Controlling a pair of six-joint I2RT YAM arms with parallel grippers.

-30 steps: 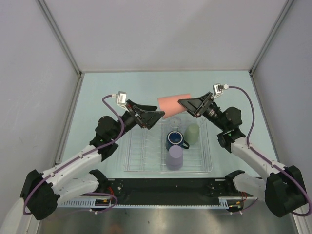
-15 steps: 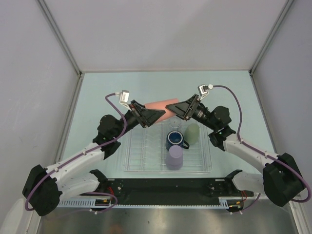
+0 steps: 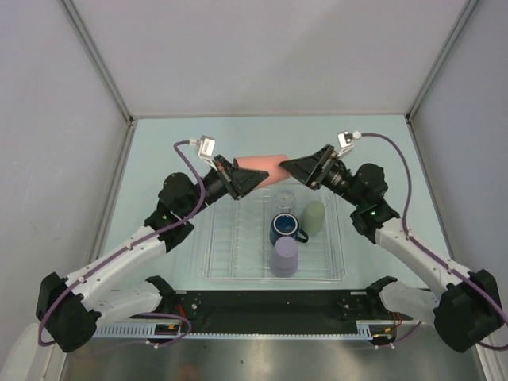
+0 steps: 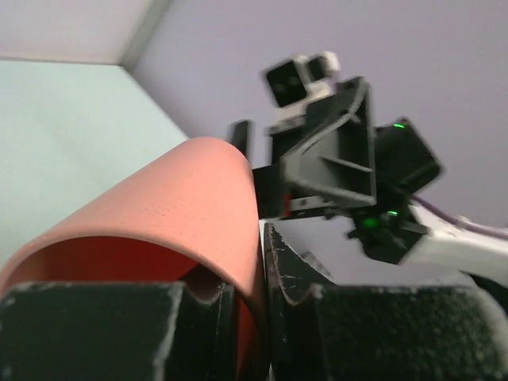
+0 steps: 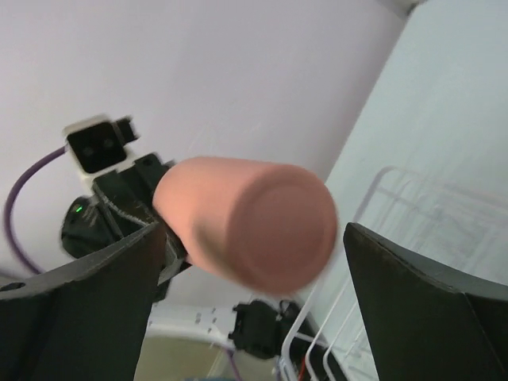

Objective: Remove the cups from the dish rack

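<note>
A salmon-pink cup point(image 3: 263, 167) hangs on its side above the far edge of the dish rack point(image 3: 230, 246). My left gripper point(image 3: 254, 178) is shut on its rim, one finger inside the mouth and one outside point(image 4: 262, 238). My right gripper point(image 3: 289, 168) is open, its fingers standing apart on either side of the cup's closed base point(image 5: 262, 222) without touching it. In the rack stand a dark blue mug point(image 3: 284, 228), a pale green cup point(image 3: 314, 217), a lavender cup point(image 3: 284, 255) and a small clear cup point(image 3: 286, 198).
The rack's left half holds only bare ribs. Pale teal table point(image 3: 159, 159) lies around the rack. Grey walls close the sides and back. A black rail point(image 3: 270, 303) runs between the arm bases at the near edge.
The left gripper has closed on the pink cup's rim. The right gripper, which held the cup before, has opened and let go of its base end.
</note>
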